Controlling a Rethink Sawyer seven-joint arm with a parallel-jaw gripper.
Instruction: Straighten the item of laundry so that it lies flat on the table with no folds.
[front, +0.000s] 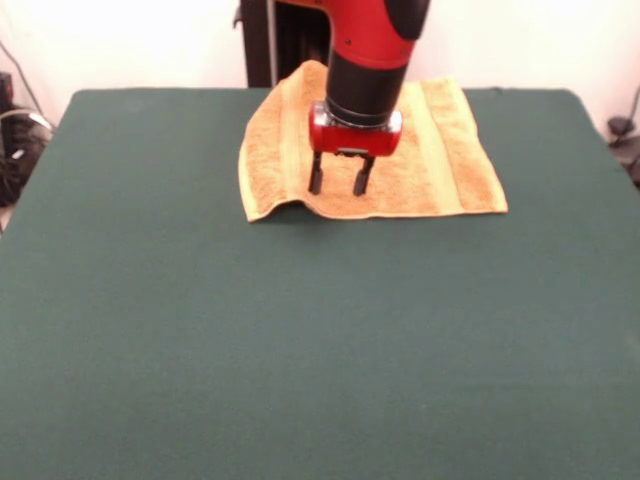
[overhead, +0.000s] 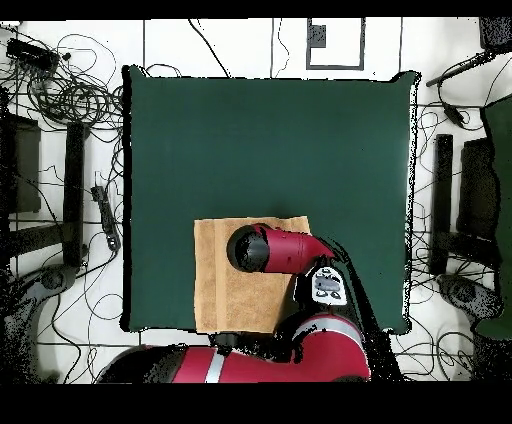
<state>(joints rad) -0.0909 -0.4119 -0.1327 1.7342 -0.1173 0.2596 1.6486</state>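
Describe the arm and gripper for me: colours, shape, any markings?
The arm is glossy red with black cylindrical sections. The gripper has a red rounded body and two short black fingers. From overhead, a pale panel sits on the arm. No markings legible.

White wall ran behind the scene at 12 o'clock in the front view. Overhead, pale tiled floor surrounded the work area. Tangled black cables lay at 10 o'clock; dark stands stood at 3 o'clock and at 9 o'clock.
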